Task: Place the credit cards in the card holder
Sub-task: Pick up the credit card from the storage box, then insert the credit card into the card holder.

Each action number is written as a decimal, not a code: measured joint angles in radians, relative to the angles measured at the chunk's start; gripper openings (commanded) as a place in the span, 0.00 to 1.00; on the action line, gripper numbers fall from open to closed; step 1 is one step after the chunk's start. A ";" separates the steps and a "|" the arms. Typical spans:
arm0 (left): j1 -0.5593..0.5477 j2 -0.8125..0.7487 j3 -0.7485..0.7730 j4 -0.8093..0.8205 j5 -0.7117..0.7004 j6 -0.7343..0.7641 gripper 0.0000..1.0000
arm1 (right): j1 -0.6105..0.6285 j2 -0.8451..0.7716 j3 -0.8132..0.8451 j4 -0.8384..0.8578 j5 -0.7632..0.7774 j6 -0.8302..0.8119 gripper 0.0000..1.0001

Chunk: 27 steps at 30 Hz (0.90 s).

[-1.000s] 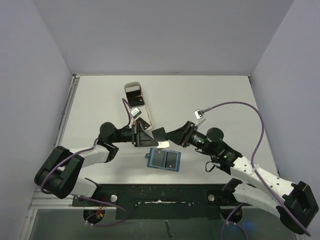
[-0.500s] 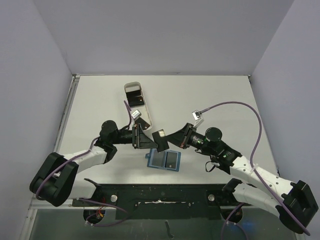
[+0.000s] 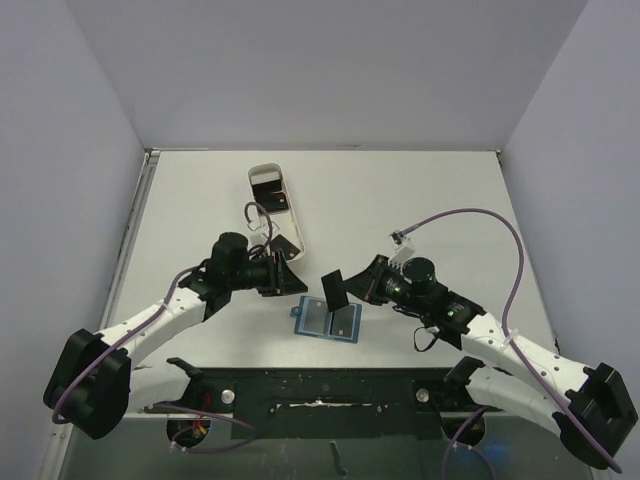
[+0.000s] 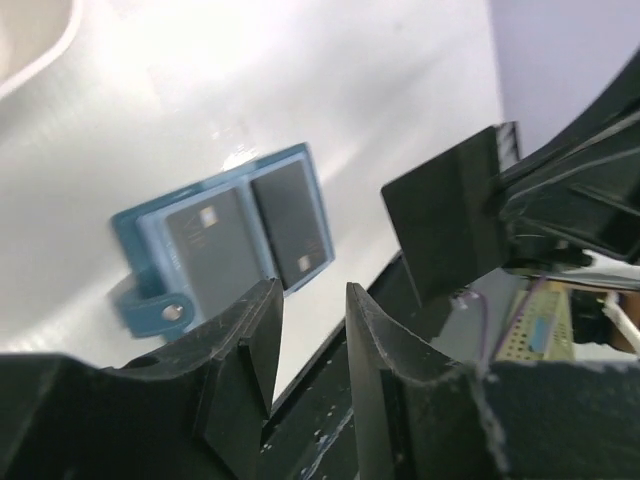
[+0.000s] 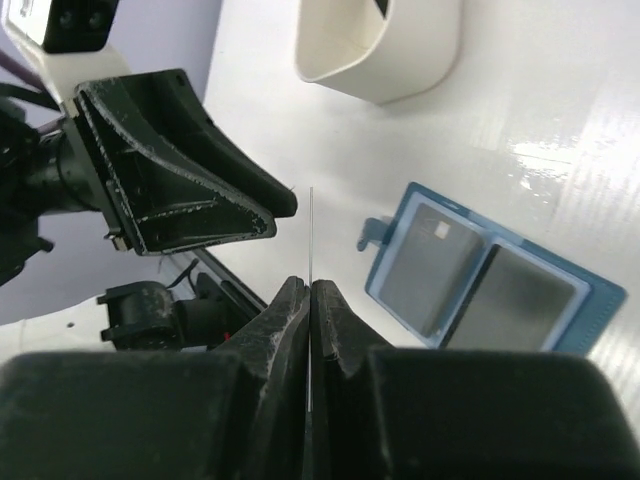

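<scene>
The teal-blue card holder [image 3: 328, 320] lies open on the table, a dark card face in each panel; it also shows in the left wrist view [image 4: 230, 235] and the right wrist view [image 5: 490, 275]. My right gripper [image 3: 348, 288] [image 5: 310, 285] is shut on a thin black credit card [image 3: 333, 290], held upright just above the holder's upper edge and seen edge-on [image 5: 311, 235]. My left gripper [image 3: 296, 277] [image 4: 310, 300] is open and empty, up and left of the holder. The held card shows in the left wrist view [image 4: 450, 215].
A long white oval-ended tray [image 3: 275, 205] with more black cards [image 3: 268, 190] lies behind the left gripper, and its end shows in the right wrist view [image 5: 385, 45]. The black front rail [image 3: 320, 385] runs along the near table edge.
The card was between both grippers; now only my right gripper holds it and has carried it down toward the holder. My left gripper has let go and drawn back to the left.
</scene>
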 measured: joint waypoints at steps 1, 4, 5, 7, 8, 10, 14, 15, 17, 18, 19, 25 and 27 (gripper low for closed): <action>-0.011 0.000 -0.001 -0.026 -0.035 0.010 0.29 | 0.000 0.004 0.000 -0.011 0.008 -0.005 0.00; -0.055 0.005 -0.013 -0.072 -0.129 0.030 0.29 | 0.000 0.034 0.000 -0.032 0.029 -0.012 0.00; -0.070 0.013 -0.017 -0.080 -0.156 0.032 0.29 | 0.000 0.049 0.000 -0.035 0.033 -0.014 0.00; -0.096 0.035 -0.027 -0.085 -0.201 0.032 0.29 | -0.001 0.078 -0.007 -0.037 0.034 -0.014 0.00; -0.107 0.050 -0.033 -0.086 -0.221 0.032 0.29 | -0.001 0.092 -0.013 -0.037 0.034 -0.014 0.00; -0.124 0.069 -0.044 -0.092 -0.251 0.031 0.29 | -0.003 0.117 -0.031 -0.037 0.033 -0.013 0.00; -0.157 0.092 -0.067 -0.094 -0.309 0.029 0.29 | -0.014 0.162 -0.072 -0.024 0.028 0.000 0.00; -0.167 0.095 -0.075 -0.092 -0.322 0.026 0.28 | -0.016 0.171 -0.079 -0.020 0.028 0.003 0.00; -0.180 0.099 -0.092 -0.085 -0.340 0.019 0.27 | -0.022 0.186 -0.098 0.009 0.027 0.013 0.00; -0.191 0.100 -0.103 -0.080 -0.347 0.011 0.26 | -0.024 0.192 -0.107 0.023 0.024 0.019 0.00; -0.197 0.101 -0.112 -0.073 -0.352 0.005 0.25 | -0.029 0.197 -0.115 0.034 0.021 0.023 0.00; -0.240 0.109 -0.169 -0.041 -0.381 -0.045 0.22 | -0.035 0.227 -0.143 0.092 0.008 0.043 0.00; -0.251 0.109 -0.174 -0.026 -0.389 -0.059 0.21 | -0.036 0.230 -0.148 0.112 0.003 0.048 0.00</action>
